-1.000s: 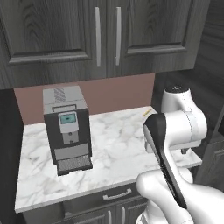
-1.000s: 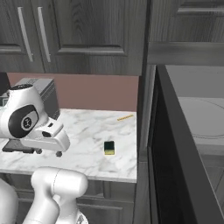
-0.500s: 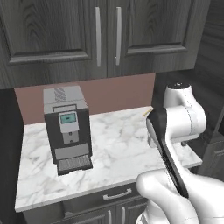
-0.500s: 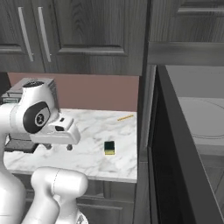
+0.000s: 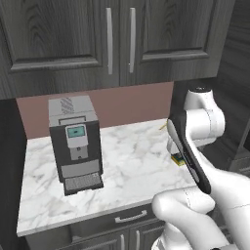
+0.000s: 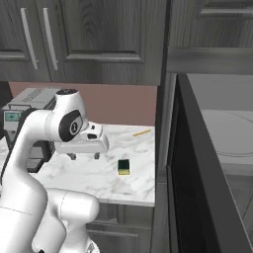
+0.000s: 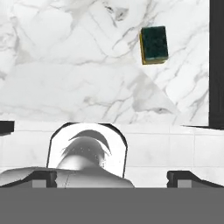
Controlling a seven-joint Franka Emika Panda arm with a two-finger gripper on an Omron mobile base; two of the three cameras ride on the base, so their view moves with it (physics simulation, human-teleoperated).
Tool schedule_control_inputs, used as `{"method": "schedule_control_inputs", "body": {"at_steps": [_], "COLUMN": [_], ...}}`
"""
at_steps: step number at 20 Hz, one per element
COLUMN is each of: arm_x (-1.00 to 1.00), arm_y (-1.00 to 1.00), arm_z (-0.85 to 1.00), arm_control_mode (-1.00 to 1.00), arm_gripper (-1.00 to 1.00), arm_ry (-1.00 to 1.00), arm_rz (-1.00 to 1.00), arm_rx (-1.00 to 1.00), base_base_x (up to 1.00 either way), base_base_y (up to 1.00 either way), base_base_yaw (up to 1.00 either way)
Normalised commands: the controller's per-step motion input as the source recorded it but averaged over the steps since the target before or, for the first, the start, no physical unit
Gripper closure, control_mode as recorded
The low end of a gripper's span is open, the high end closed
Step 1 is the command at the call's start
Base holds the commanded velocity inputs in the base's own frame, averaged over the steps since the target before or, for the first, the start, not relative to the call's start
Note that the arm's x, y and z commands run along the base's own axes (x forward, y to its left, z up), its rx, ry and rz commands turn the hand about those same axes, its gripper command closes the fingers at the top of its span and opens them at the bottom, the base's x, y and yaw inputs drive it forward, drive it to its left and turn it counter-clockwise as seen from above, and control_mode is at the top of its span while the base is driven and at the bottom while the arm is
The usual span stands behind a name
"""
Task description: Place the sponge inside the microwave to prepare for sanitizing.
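Observation:
The sponge [image 6: 123, 166], dark green on top with a yellow base, lies flat on the marble counter [image 6: 94, 180] close to its right end. In the hand view the sponge [image 7: 154, 45] sits at the upper right, and in the left base view the sponge [image 5: 177, 159] peeks out beside the arm. My gripper [image 6: 84, 156] hovers above the counter, left of the sponge and apart from it. Its fingertips [image 7: 42, 177] stand wide apart, open and empty. The microwave [image 6: 225, 143] stands at the right with its black door [image 6: 195, 168] swung open, showing a light grey interior and round turntable.
A boxy coffee machine [image 5: 75, 141] with a small blue screen occupies the counter's left part. A thin yellow-orange stick [image 6: 142, 132] lies near the back wall. Dark upper cabinets [image 5: 117, 39] hang overhead. The open door's edge [image 7: 216, 61] borders the counter's right end.
My hand has shifted a little to the right, ending slightly nearer the sponge. The sponge has stayed put.

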Motion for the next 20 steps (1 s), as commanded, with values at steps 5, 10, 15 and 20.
{"method": "schedule_control_inputs", "body": {"at_steps": [5,10,15,20], "arm_x": [0.70,0.72,0.60,0.62], "arm_y": [-0.35,-0.27,-0.18,-0.12], "arm_z": [-0.65,-0.49,-0.02,-0.02], "arm_control_mode": [-1.00,-1.00,-1.00,-1.00], "arm_gripper": [-1.00,-1.00,-1.00,-1.00], "arm_ry": [-0.09,-0.02,0.06,0.05], "arm_rz": [0.09,0.00,0.00,0.00], "arm_rx": [0.04,0.00,-0.01,0.00], "base_base_x": [0.00,0.00,0.00,0.00], "base_base_y": [0.00,0.00,0.00,0.00], "base_base_yaw": [0.00,0.00,0.00,0.00]}}
